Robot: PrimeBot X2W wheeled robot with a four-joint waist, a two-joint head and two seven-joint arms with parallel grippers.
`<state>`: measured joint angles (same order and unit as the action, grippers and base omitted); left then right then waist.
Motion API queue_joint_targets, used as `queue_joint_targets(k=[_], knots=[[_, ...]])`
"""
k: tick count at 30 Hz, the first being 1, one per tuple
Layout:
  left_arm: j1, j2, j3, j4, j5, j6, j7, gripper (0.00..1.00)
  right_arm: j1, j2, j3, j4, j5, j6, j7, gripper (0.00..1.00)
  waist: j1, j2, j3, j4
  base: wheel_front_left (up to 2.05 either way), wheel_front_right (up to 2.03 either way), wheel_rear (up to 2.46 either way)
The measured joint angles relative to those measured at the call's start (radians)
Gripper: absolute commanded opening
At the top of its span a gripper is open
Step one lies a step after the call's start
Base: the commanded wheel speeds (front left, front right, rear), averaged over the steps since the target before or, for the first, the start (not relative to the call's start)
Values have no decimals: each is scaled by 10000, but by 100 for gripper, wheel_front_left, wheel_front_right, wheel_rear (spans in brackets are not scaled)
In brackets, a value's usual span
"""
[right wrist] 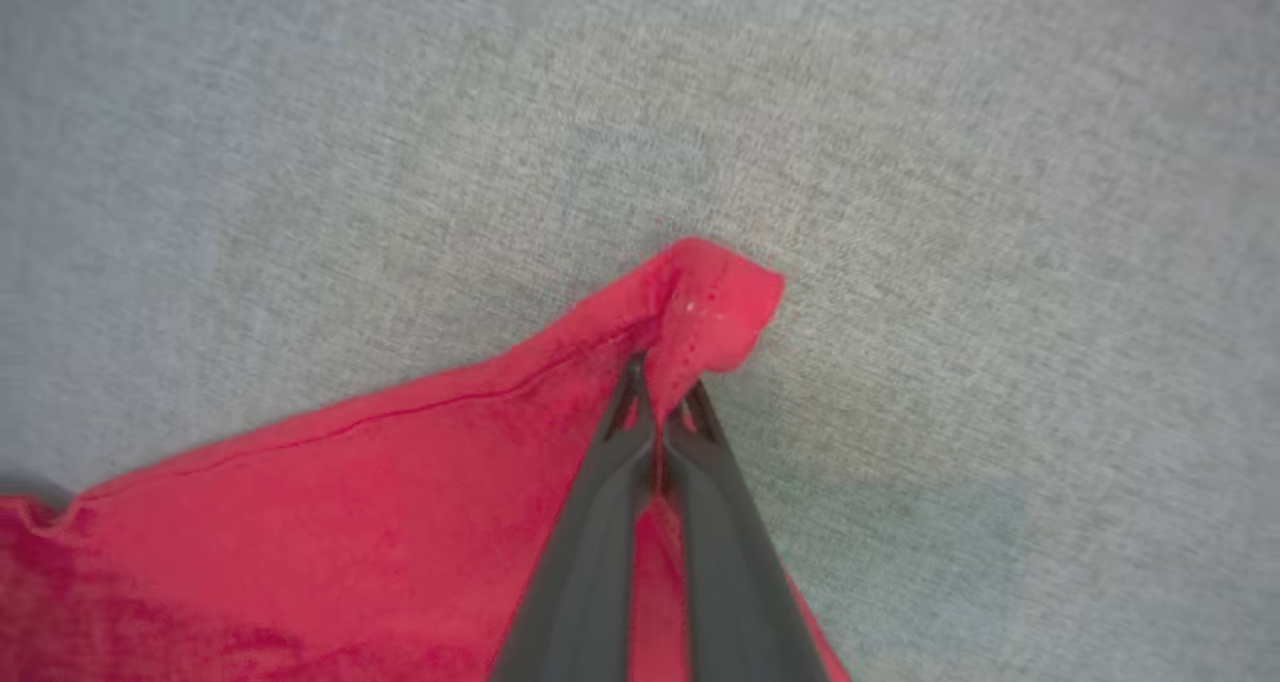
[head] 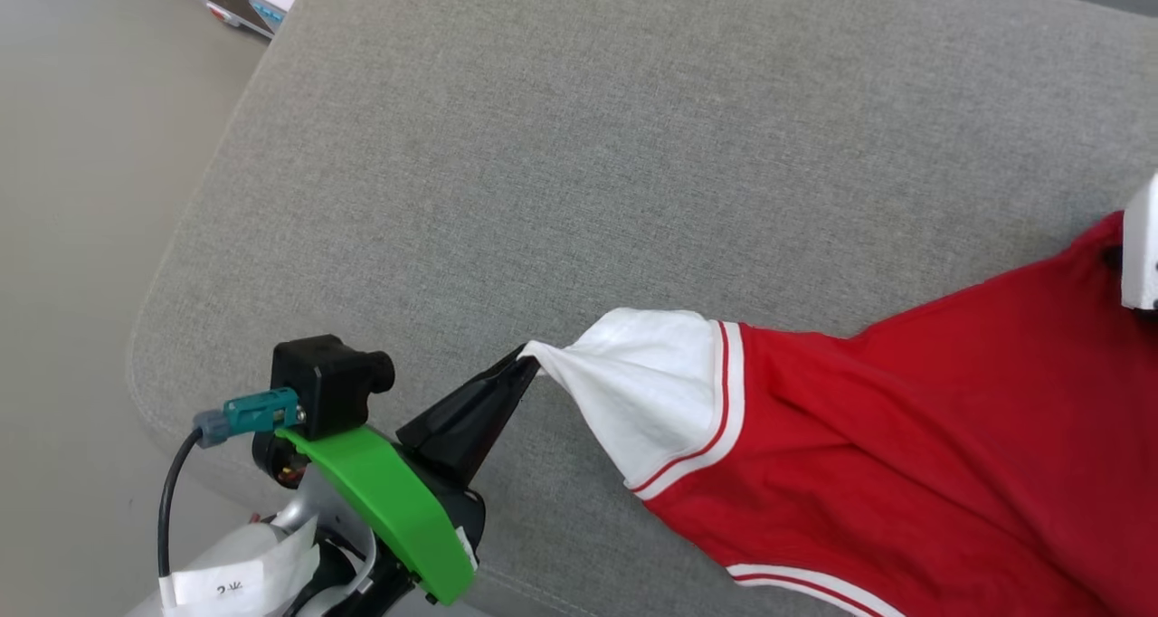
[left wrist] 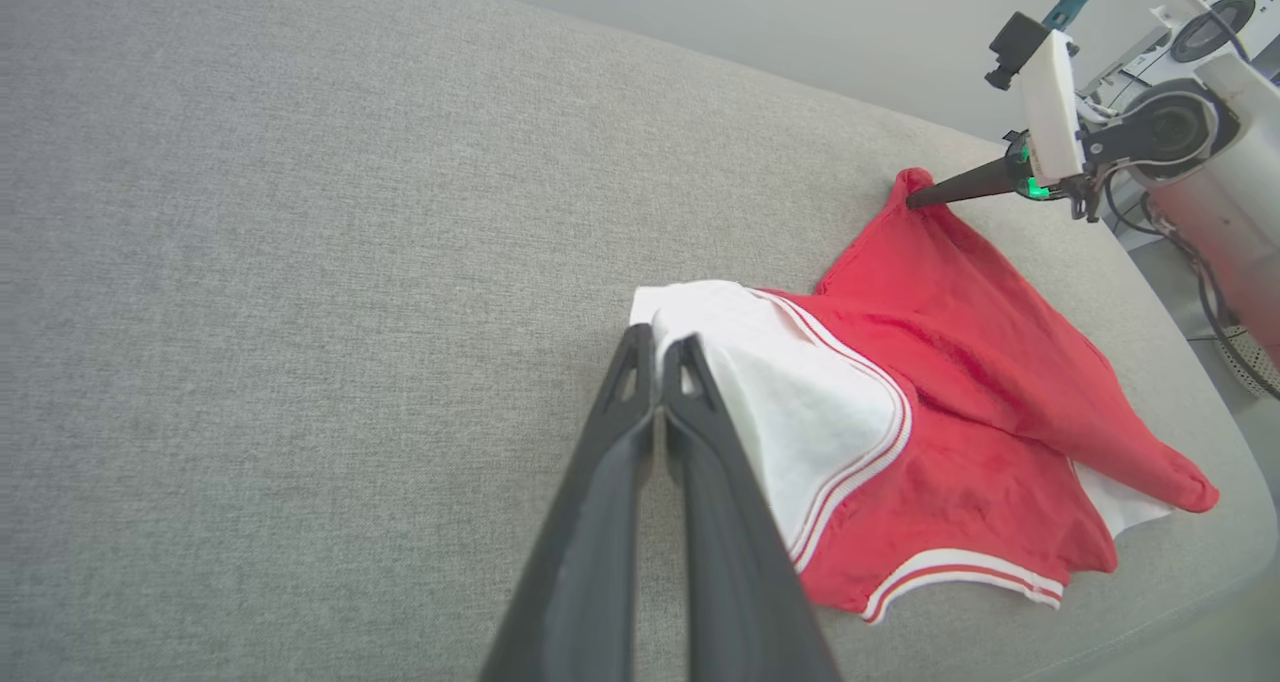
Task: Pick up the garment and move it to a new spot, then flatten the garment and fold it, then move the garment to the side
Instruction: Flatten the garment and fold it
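Left gripper (head: 529,356) closed, pinching white sleeve (head: 633,391) tip; right gripper (right wrist: 660,402) clamped on red corner (right wrist: 720,292) | garment (head: 905,436) rumpled on grey cushion (head: 543,147), stretched between them | probably mid-flattening; fold and side move left

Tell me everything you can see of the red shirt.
The garment is a red, jersey-like shirt with a white short sleeve edged in red-and-white striped trim. It lies rumpled and partly stretched out on the grey fabric cushion. The left gripper is shut on the sleeve's tip, which is drawn to a point. The right gripper is shut on a red hem corner at the far end.
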<state>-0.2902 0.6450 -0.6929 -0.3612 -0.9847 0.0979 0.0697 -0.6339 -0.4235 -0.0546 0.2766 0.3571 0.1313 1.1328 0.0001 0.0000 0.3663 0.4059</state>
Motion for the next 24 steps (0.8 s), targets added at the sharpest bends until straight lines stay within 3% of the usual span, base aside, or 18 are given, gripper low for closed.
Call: queue_joint_targets(k=[10,24], knots=[[34,462,535,-464,-6,654,-27,0,-14,46,130,207,865,0,-1684,0,0,0,-1143,-510,0,0,0],[-453,1373,1983,-1302,2,1524,17,0,-336,-180,320,-1373,2065,0,-2543,0,-2,0,-2448,-2230,0,0,0]])
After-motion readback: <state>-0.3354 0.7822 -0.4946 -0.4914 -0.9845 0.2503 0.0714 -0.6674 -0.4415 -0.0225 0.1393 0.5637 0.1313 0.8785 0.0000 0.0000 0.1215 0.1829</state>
